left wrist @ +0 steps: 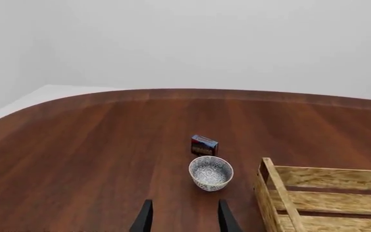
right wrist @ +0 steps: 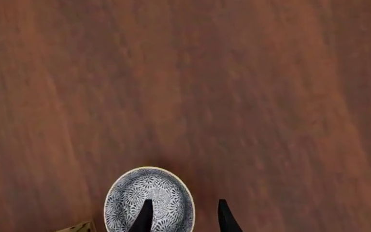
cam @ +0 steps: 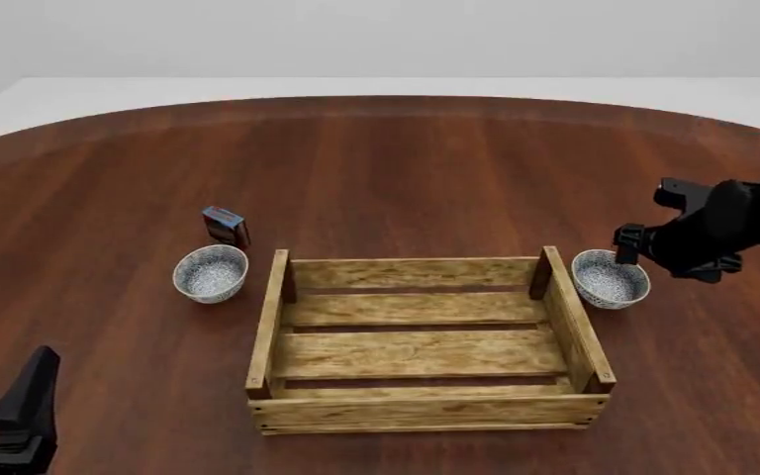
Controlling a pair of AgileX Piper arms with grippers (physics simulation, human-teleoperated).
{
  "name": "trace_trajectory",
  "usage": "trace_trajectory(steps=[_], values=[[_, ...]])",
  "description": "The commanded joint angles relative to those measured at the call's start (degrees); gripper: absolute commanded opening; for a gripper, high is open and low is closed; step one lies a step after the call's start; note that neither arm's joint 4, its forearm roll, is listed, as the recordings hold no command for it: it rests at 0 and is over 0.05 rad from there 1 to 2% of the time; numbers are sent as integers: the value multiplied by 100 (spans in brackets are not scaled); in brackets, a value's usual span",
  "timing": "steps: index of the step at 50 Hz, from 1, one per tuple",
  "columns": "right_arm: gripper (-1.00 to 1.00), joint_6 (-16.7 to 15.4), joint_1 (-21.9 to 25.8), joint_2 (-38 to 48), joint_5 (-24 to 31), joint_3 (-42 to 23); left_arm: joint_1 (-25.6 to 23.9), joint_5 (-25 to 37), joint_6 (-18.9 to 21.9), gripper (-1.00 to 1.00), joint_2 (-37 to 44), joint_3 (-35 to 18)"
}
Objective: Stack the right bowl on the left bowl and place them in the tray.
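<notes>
The right bowl, white with dense blue floral print, sits on the tabletop just beside the tray, toward the right edge. The right gripper's fingers straddle its rim, apart. The left gripper's fingers are spread, empty.

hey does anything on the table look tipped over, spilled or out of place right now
Nothing is tipped or spilled. Both bowls sit upright on the table, the left bowl and the right bowl on either side of the empty tray. The only stray item is a small red-blue box just behind the left bowl.
</notes>
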Motion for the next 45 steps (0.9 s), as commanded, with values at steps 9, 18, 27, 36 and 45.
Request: trace_trajectory(steps=[9, 18, 27, 36, 45], values=[[100, 108, 60, 556, -630, 409, 40, 9, 8, 100, 0, 2], [100, 150, 57, 749, -893, 601, 18, 2, 7, 100, 0, 2], [100, 209, 100, 803, -1074, 784, 6, -6, 1, 100, 0, 0], [-100, 236, 200, 568, -1083, 897, -14, -11, 8, 100, 0, 0], [-100, 212, 268, 125, -897, 1002, -68, -9, -10, 100, 0, 1]])
